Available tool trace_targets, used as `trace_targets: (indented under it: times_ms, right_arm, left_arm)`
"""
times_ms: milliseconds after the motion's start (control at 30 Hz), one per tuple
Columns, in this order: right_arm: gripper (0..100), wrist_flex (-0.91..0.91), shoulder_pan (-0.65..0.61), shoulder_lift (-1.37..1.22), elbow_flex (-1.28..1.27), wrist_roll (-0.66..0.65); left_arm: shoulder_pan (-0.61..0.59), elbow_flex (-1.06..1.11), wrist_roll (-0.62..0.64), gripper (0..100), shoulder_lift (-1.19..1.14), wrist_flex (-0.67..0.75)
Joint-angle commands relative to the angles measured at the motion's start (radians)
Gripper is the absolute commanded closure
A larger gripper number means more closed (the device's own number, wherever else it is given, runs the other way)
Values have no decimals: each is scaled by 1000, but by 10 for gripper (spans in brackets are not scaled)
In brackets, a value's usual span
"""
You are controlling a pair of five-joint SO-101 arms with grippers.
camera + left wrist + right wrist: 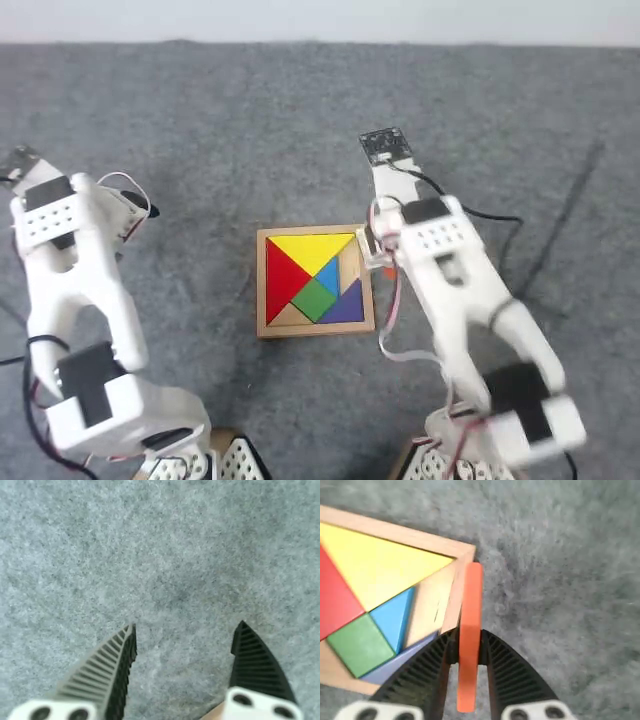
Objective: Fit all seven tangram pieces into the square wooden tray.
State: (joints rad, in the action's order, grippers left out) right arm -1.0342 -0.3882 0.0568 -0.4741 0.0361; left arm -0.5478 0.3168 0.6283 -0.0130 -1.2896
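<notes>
As right gripper pinches orange piece, tray adjacent.

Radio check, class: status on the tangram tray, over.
Left pincer open, over bare carpet. Right pincer shut on orange piece, edge-up by wooden tray's rim. Five pieces seated; nothing blocking the open slot.

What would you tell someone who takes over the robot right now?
Left pincer: open, holding nothing, over the grey carpet.
Right pincer: shut on the orange piece, held on edge at the tray rim.
Done: yellow, red, blue, green and purple pieces lie in the tray.
Left: two bare gaps remain; orange probably goes in the one next to it.
</notes>
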Motion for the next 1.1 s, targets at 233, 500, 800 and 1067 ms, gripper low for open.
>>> trace_targets:
  times_ms: [233,500,800,1067]
  right_arm:
    - [991,-77,-44,-173,193,84]
    - [991,-65,-81,-180,195,84]
    - [991,-31,-91,-180,193,84]
    - [974,-30,-99,-180,184,80]
  left_arm:
    - [8,-30,-9,706,5,14]
    - [8,-30,-9,706,5,11]
    - [8,-30,-9,706,5,9]
    - [8,-30,-9,706,5,11]
